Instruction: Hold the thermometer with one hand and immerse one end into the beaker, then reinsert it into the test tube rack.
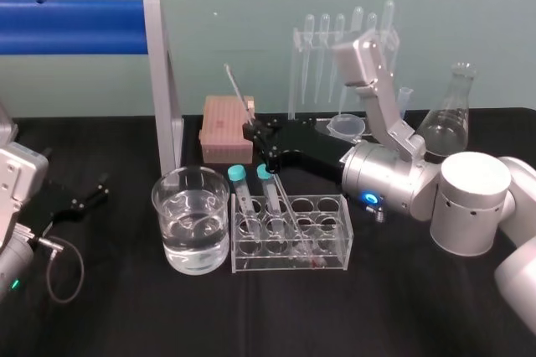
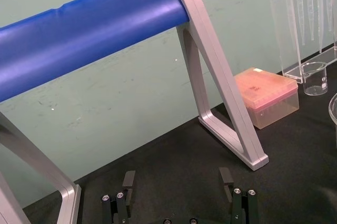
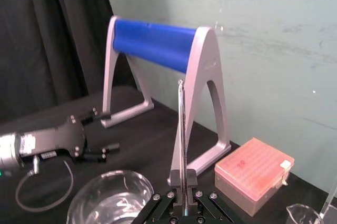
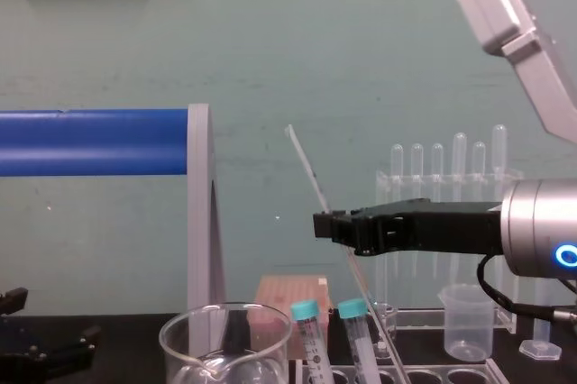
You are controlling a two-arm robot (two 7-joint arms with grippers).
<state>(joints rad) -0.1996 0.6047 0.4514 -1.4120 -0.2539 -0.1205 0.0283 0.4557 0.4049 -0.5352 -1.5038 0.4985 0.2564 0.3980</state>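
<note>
The thermometer (image 4: 307,170) leans steeply, its lower end down in the test tube rack (image 1: 335,240) near the middle of the counter (image 1: 377,307), beside 2 teal-capped tubes (image 1: 243,194). The right gripper (image 1: 254,132) has its fingers clenched on the rod partway up, above the rack. The beaker (image 1: 161,223), holding water, stands just left of the rack. The left gripper (image 2: 176,174) rests by the counter's left edge, fingers spread.
</note>
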